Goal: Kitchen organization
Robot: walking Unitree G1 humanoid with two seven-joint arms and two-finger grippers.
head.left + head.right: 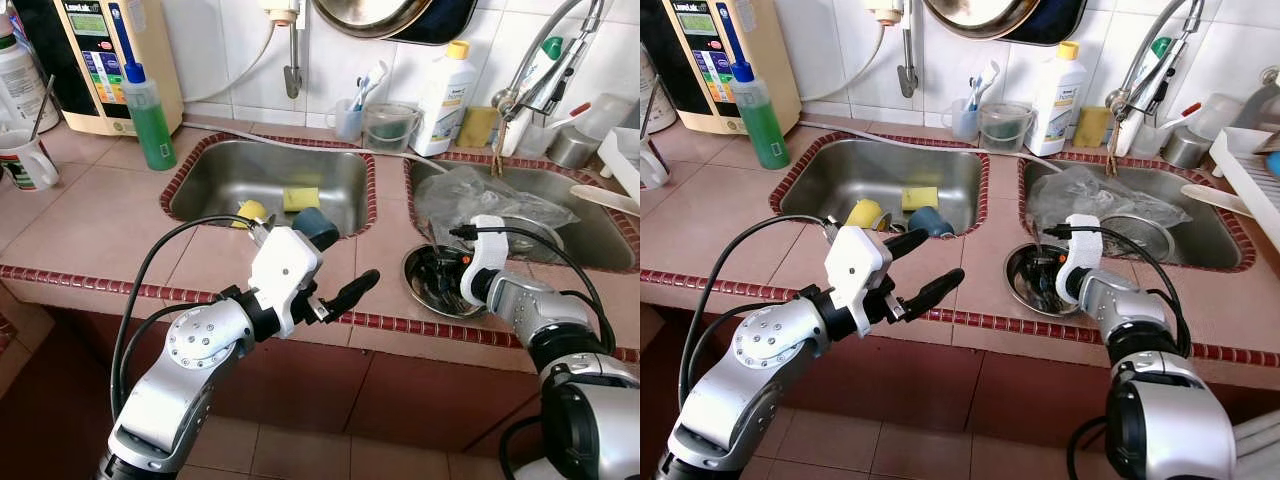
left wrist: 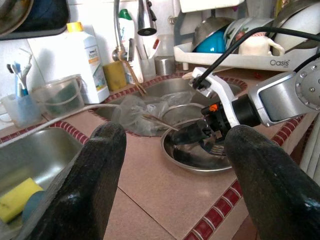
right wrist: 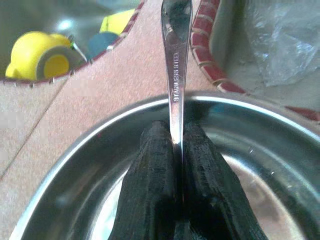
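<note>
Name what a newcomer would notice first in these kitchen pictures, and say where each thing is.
First, the right tool, shut on a steel utensil handle over a steel bowl that sits on the tiled counter in front of the right sink. Next, the left tool, open, hovering above the counter's front edge. Behind it, a yellow sponge lies in the left sink.
</note>
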